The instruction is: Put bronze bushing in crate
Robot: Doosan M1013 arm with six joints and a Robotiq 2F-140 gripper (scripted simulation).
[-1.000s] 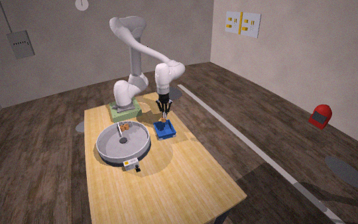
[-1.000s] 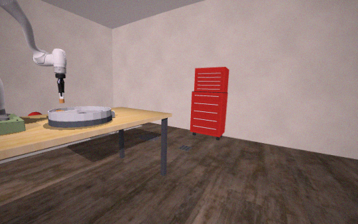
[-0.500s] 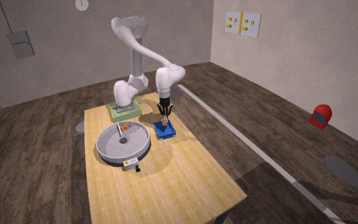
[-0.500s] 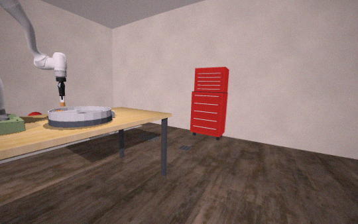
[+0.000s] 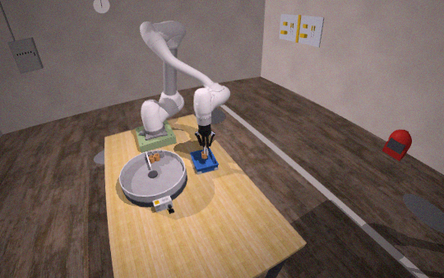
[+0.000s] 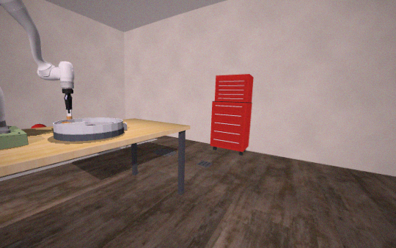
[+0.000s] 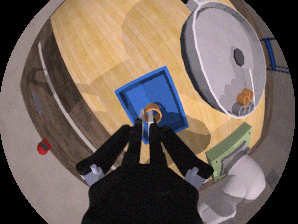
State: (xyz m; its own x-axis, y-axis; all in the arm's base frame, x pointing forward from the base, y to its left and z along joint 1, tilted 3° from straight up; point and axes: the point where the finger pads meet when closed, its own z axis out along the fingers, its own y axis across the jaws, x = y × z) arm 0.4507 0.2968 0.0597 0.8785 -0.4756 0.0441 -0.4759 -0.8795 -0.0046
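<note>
1. Firstly, one wooden table (image 5: 197, 214) (image 6: 154, 128) (image 7: 90, 45), pale-topped and dark-legged, bearing the work items below.
2. One white robot arm (image 5: 169, 78) (image 6: 33, 37) (image 7: 245, 177), jointed, its wrist directed downward over the crate.
3. One red tool chest (image 6: 231, 125), two-part, on casters, standing by the wall well apart from the table.
4. One turning table (image 5: 164, 183) (image 6: 88, 129) (image 7: 215, 55), round, grey, high-walled, with a dark hub and a thin pale bar across part of its floor.
5. One green base block (image 5: 144, 145) (image 6: 18, 139) (image 7: 215, 160), under the foot of the arm.
6. One blue crate (image 5: 206, 168) (image 7: 145, 95), open-topped, near the turning table and apart from it.
7. One black gripper (image 5: 205, 152) (image 6: 69, 111) (image 7: 146, 114), fingers nearly together, pinching the wall of a bronze bushing at their tips.
8. One bronze bushing (image 5: 204, 156) (image 6: 69, 117) (image 7: 159, 111), ring-shaped, held within the crate's outline as seen from the top and wrist; whether it touches the crate floor cannot be told.
9. Two other bronze bushings (image 5: 151, 159) (image 7: 248, 93), close together inside the turning table near its wall; grey ring-shaped pieces (image 7: 237, 109) lie just beside them.

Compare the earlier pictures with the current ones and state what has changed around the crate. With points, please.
The claw (image 5: 205, 150) (image 6: 69, 111) (image 7: 146, 114) has moved down towards the crate (image 5: 207, 169) (image 7: 177, 97), lowering the bronze bushing (image 5: 204, 155) (image 6: 69, 117) (image 7: 159, 111) with it. Nothing was newly taken hold of or let go: the claw still grips that bushing. The crate and the turning table's round housing (image 5: 136, 193) (image 6: 88, 130) (image 7: 189, 55) stayed in place.
</note>
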